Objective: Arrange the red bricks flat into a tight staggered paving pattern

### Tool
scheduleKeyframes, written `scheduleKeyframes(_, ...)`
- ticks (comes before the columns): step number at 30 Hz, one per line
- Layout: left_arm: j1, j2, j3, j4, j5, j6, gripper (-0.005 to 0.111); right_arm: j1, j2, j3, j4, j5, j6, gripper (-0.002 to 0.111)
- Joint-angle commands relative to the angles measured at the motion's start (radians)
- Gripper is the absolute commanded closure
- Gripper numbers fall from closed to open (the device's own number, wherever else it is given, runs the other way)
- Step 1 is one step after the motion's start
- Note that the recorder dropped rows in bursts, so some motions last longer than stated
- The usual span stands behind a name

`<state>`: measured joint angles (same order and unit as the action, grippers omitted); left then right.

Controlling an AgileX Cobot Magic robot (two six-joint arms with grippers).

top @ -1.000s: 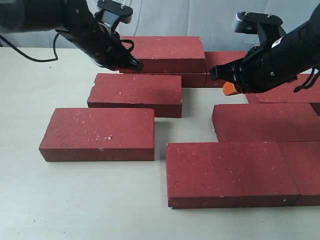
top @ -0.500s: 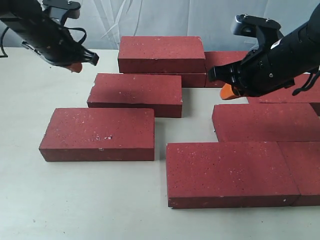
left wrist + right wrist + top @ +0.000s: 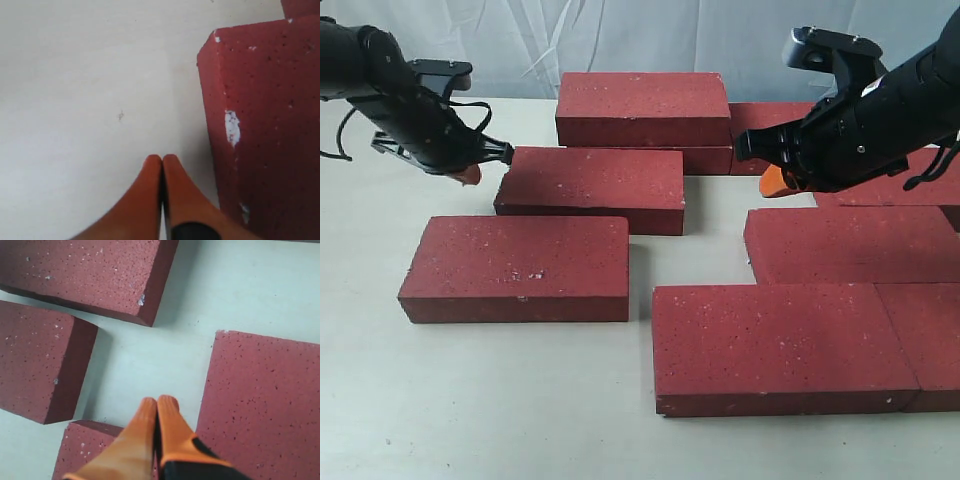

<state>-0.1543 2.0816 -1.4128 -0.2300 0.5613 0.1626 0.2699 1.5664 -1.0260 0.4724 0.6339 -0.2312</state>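
A: Check against 0.5 s ago: the left gripper [image 3: 470,176] is being found lower, moved from above the far left of the table [image 3: 470,400] to the left end of the mid brick [image 3: 590,180]. The right gripper [image 3: 772,182] is being found where it was.

B: How are the left jaws being held?

A: The orange fingers [image 3: 150,190] are being pressed together, with nothing between them. In the left wrist view the tips are being held just beside the end face of the mid brick, over bare table. That face is not being touched.

B: And the right?

A: Its fingers [image 3: 172,425] are likewise being pressed together, empty. The gripper is being held above the bare gap among the bricks [image 3: 90,275], with none of them being touched.

B: Where are the bricks being recorded?

A: All are being seen flat. The top brick [image 3: 642,102] is being carried on a lower brick [image 3: 705,160] at the back. The mid brick is being noted just in front of that stack. The front-left brick [image 3: 515,262] is being noted just in front of the mid brick, offset to the left, with a thin gap between them. On the right, the front brick [image 3: 780,340] is being seen butted against an edge brick [image 3: 930,335]. The right brick [image 3: 850,240] is being seen close behind the two, staggered over their joint. Further bricks behind it are being partly hidden by the right arm. The left and right groups are being separated by a strip of bare table.
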Motion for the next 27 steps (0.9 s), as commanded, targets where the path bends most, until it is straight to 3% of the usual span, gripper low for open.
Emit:
scheduleKeyframes(1,0.002,0.041,0.001,-0.104,-0.027,-0.005,0.107,0.0,-0.002,-0.006,0.003,-0.01,-0.003,0.108)
scheduleKeyframes(13,-0.007,0.048,0.001,-0.235,0.026,0.005,0.107,0.0,-0.002,-0.006,-0.003,-0.01,-0.003,0.108)
scheduleKeyframes(27,-0.087,0.048,0.001,-0.252,0.026,0.005,0.107,0.0,-0.002,-0.006,-0.003,-0.01,-0.003,0.108)
